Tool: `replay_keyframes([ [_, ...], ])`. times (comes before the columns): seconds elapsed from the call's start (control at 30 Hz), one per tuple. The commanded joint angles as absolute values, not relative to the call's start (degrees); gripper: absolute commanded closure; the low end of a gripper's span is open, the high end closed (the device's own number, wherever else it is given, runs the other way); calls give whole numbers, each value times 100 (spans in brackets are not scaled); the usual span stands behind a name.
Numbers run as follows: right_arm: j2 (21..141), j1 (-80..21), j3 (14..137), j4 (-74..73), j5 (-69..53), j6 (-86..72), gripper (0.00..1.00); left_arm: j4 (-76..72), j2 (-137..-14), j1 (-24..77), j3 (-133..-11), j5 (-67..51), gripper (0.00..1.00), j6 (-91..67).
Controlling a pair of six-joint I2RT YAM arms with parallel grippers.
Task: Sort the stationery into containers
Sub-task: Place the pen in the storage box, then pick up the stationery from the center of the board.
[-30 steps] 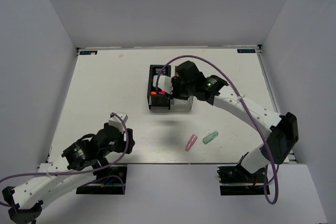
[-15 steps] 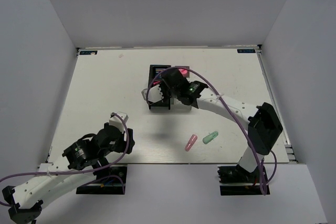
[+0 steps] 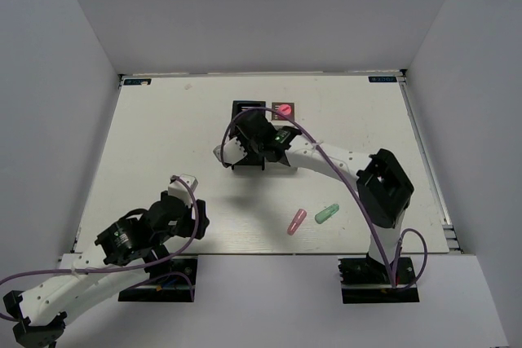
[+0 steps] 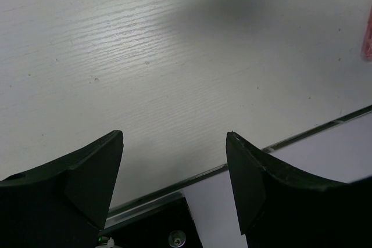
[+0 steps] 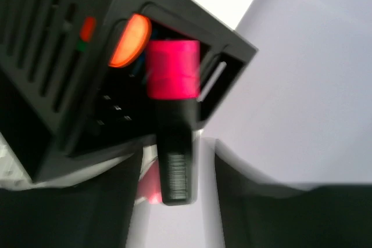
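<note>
Reaching across the bench (image 3: 147, 136) with the right arm (image 3: 347, 167), stretching the wrist over the near cell of the black organiser (image 5: 64, 97), mid-bench. Releasing a pink-capped marker (image 5: 173, 121) from the right claw (image 5: 178, 149): opening roughly halfway, letting go of the black barrel near its butt end, as far as the blurred wrist view is letting on. Aiming the marker's pink cap at the open mouth of 1 organiser cell, with the cap right at the rim and the barrel sticking back out toward the claw. Crowding an orange cap (image 5: 131, 40), just beside the pink one, poking up at that same rim. Blocking the near cell from overhead with the wrist; leaving only the far cell's black rim on show there. Noting a round pink item (image 3: 284, 109) just right of that far cell, touching or in what, not telling from above.

Finding 2 pieces loose on the bench, nearer the arm bases: 1 pink capsule (image 3: 297, 221) and 1 mint-green capsule (image 3: 327, 213), lying near each other without touching, both slanting the same way, well apart from the organiser.

Hanging the left claw (image 4: 174, 137) low over the bench close to the near edge, with the left arm (image 3: 90, 283) folding back beside its base. Spreading wide, gripping nothing, with only pale woodgrain between the 2 fingers (image 4: 87, 184).
</note>
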State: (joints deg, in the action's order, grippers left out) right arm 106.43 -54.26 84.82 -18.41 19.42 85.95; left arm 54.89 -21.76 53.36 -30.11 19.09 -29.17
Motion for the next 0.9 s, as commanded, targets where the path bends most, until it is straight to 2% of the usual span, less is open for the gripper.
replay_keyframes([
  [0.0, 10582, -5493, 8850, -1837, 2215, 9159, 39, 5476, -2136, 5335, -2962, 2004, 18, -2962],
  [0.03, 10565, -5511, 8842, -1802, 2206, 9106, 29, 5467, -2127, 5335, -2945, 2004, 18, -2945],
  [0.07, 10547, -5519, 8842, -1784, 2197, 9071, 27, 5475, -2136, 5335, -2953, 1995, 18, -2944],
  [0.17, 10494, -5563, 8991, -1898, 2197, 8790, 27, 5458, -2153, 5335, -2971, 1995, 19, -2936],
  [0.2, 10451, -5563, 9130, -1985, 2197, 8728, 30, 5449, -2171, 5335, -2962, 1995, 22, -2936],
  [0.23, 10389, -5572, 9149, -2039, 2180, 8423, 39, 5458, -2188, 5335, -2962, 1986, 26, -2927],
  [0.27, 10293, -5590, 9193, -2030, 2188, 8272, 54, 5406, -2197, 5335, -2962, 1969, 45, -2918],
  [0.3, 10240, -5607, 9202, -1987, 2197, 7940, 74, 5397, -2206, 5335, -2971, 1951, 61, -2892],
  [0.33, 10091, -5607, 9054, -1925, 2232, 7554, 100, 5370, -2223, 5335, -2979, 1925, 81, -2874],
  [0.37, 9846, -5642, 8966, -1594, 2259, 6958, 100, 5327, -2224, 5335, -2997, 1864, 96, -2874],
  [0.4, 9713, -5643, 8887, -1452, 2285, 6543, 100, 5283, -2354, 5335, -3084, 1820, 100, -2839],
  [0.5, 9115, -5398, 9025, -2265, 1785, 3759, 100, 4959, -2801, 5318, -3347, 1451, 100, -2682],
  [0.53, 8905, -5196, 9061, -2677, 1723, 3257, 89, 4740, -2952, 5326, -3410, 1259, 100, -2663],
  [0.57, 8747, -5099, 9053, -3185, 1418, 2208, 61, 4598, -3266, 5317, -3462, 1161, 100, -2602],
  [0.6, 8702, -4776, 8914, -3399, 1250, 1971, 40, 4231, -3652, 5326, -3646, 769, 94, -2558],
  [0.63, 8388, -4651, 8651, -3758, 857, 1394, 33, 4106, -4083, 5326, -3717, 634, 84, -2558],
  [0.67, 8272, -4528, 8492, -3892, 774, 1250, 35, 3991, -4296, 5378, -3909, 380, 73, -2549],
  [0.7, 8036, -4135, 8064, -3911, 678, 1152, 42, 3599, -4707, 5414, -4033, 317, 50, -2566],
  [0.73, 7938, -4018, 7703, -3929, 590, 977, 54, 3464, -5129, 5658, -4104, 308, 38, -2532],
  [0.77, 7728, -3860, 7412, -3964, 580, 758, 86, 3324, -5333, 5765, -4148, 342, 28, -2523],
  [0.8, 7691, -3545, 7296, -4120, 363, 573, 100, 3070, -5961, 5879, -4383, 543, 16, -2496],
  [0.87, 7638, -2921, 7024, -4349, -163, 275, 100, 2682, -6405, 6298, -4735, 728, 13, -2356],
])
